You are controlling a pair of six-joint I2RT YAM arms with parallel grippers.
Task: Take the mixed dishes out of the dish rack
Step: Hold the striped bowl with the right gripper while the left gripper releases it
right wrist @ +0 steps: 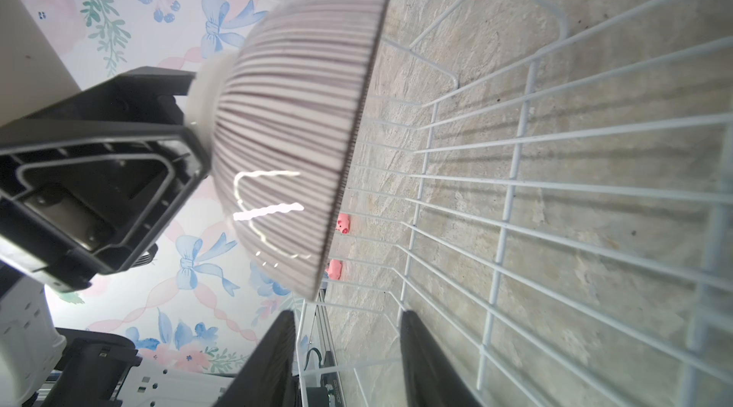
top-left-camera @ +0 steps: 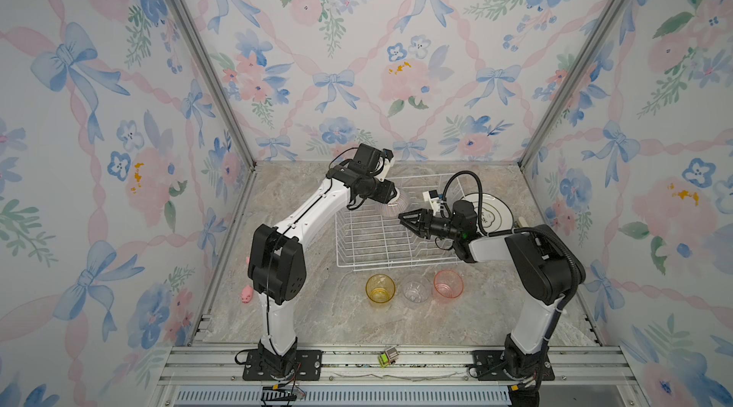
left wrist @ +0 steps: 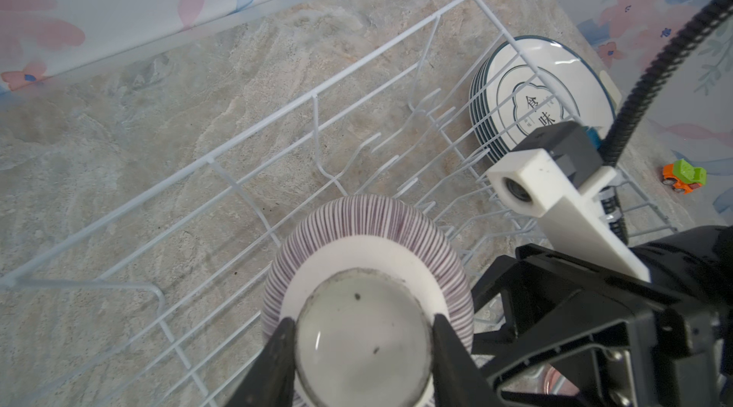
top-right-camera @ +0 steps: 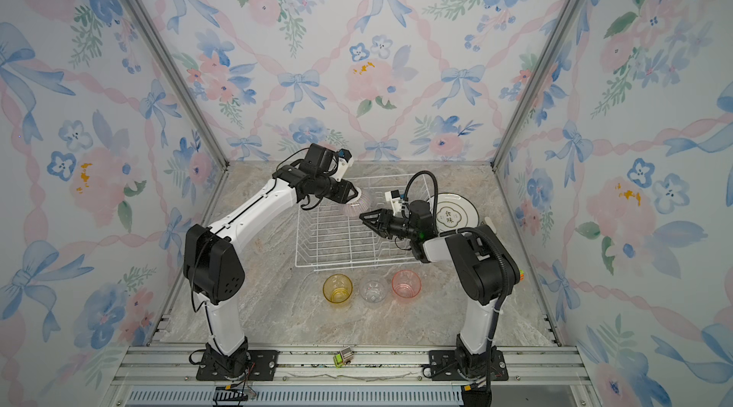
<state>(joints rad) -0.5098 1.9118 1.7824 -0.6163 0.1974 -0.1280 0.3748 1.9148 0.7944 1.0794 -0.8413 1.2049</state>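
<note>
The ribbed purplish bowl (top-left-camera: 390, 206) (top-right-camera: 357, 206) hangs upside down over the far left part of the dish rack (top-left-camera: 357, 263) (top-right-camera: 317, 264). My left gripper (left wrist: 363, 323) is shut on the bowl (left wrist: 369, 222) by its foot ring. In the right wrist view the bowl (right wrist: 293, 127) has its rim turned toward the rack's wire floor (right wrist: 515, 187) and apart from it. My right gripper (top-left-camera: 404, 216) (right wrist: 347, 315) stands open just beside the bowl's rim, holding nothing. A stack of white plates (top-left-camera: 497, 212) (left wrist: 535, 68) lies on the table just outside the rack's right end.
Yellow (top-left-camera: 380, 290), clear (top-left-camera: 415, 290) and pink (top-left-camera: 448, 284) tumblers stand in a row on the table in front of the rack. Pink toy pigs (top-left-camera: 246, 296) lie by the left wall. A toy truck (top-left-camera: 386, 357) sits on the front rail, and a toy car (left wrist: 684, 177) by the plates.
</note>
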